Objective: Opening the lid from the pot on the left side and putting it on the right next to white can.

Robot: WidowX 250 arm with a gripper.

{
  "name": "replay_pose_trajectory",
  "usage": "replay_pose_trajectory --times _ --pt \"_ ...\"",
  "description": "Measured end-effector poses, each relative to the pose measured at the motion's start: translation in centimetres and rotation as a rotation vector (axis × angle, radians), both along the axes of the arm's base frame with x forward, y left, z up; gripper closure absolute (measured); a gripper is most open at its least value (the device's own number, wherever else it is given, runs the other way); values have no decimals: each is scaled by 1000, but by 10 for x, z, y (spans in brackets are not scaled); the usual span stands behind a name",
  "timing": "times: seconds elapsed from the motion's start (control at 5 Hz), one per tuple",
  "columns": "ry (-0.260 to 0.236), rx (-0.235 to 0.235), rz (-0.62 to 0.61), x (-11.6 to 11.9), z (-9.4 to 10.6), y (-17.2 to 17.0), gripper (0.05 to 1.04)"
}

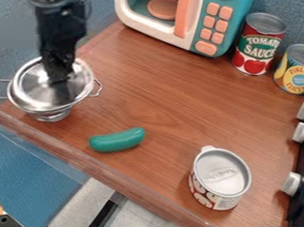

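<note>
Brown wood counter runs under the pot. Beyond it, rightward, sits the toy microwave. I have my claw at the pot's top; how wide, or gripping what, I can't tell. The shiny domed lid covers the pot. Well right of it: red can, white can, yellow can; green toy partway to the white can.

A black gripper hides the middle of the silvery lid, which in turn conceals the inside of the pot beneath it. The top edge crops the arm and the toy microwave; the right edge cuts into the yellow-labeled can and the black stove. Lettering atop the white can is too faint to read, and a dark object in the lower left corner is cropped beyond recognition.
</note>
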State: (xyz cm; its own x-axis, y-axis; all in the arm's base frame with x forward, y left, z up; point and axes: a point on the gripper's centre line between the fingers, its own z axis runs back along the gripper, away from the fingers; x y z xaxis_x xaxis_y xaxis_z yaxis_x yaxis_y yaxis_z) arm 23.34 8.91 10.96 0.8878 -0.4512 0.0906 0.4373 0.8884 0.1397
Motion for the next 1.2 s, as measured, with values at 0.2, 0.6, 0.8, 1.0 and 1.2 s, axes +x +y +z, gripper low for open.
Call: replay_pose_trajectory --times 0.2,0.6,0.8,1.0,1.2 --pt "-12 14 -161 11 30 -18 1032" --pt "-12 55 -513 47 48 -108 1032" --pt "16 36 -649 62 37 -152 1032" --pt "58 1 -741 76 15 -181 1032" --pt "83 -5 -787 90 1 -196 1032"
